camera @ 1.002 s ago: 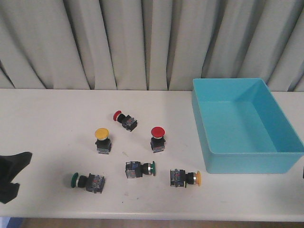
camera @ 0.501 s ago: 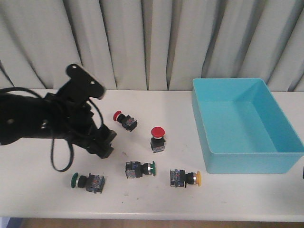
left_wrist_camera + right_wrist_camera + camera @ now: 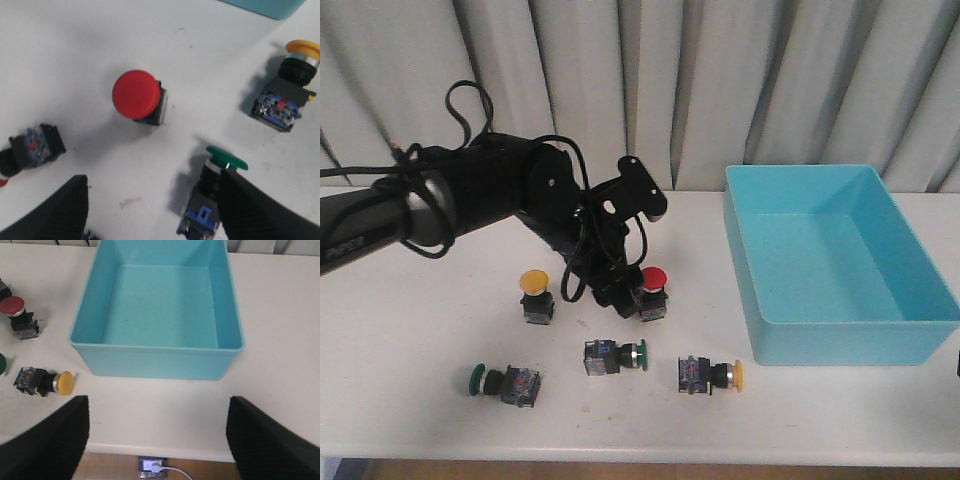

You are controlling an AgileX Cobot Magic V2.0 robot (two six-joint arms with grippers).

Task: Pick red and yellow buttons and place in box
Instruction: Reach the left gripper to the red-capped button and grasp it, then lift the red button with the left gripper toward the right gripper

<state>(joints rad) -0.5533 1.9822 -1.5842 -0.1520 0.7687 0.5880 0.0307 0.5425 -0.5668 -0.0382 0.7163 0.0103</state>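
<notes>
An upright red button [image 3: 652, 280] stands mid-table; it also shows in the left wrist view [image 3: 135, 95]. My left gripper [image 3: 617, 293] is open and empty, just left of that button and above the table [image 3: 150, 220]. A second red button [image 3: 31, 146] lies on its side, hidden behind my arm in the front view. A yellow button [image 3: 534, 285] stands upright at the left. Another yellow button [image 3: 712, 375] lies near the turquoise box [image 3: 840, 340]. My right gripper [image 3: 157, 440] is open and empty over the table's front edge, in front of the box [image 3: 155, 347].
Two green-capped buttons lie on their sides, one [image 3: 615, 356] in front of the red button and by my left finger [image 3: 220, 170], the other [image 3: 500, 382] at the front left. Curtains hang behind the table. A floor socket [image 3: 152, 466] shows below the table's edge.
My left arm has swung from the table's left edge across to the middle. It passed over the upright yellow button, which shows again, and now covers the lying red button.
</notes>
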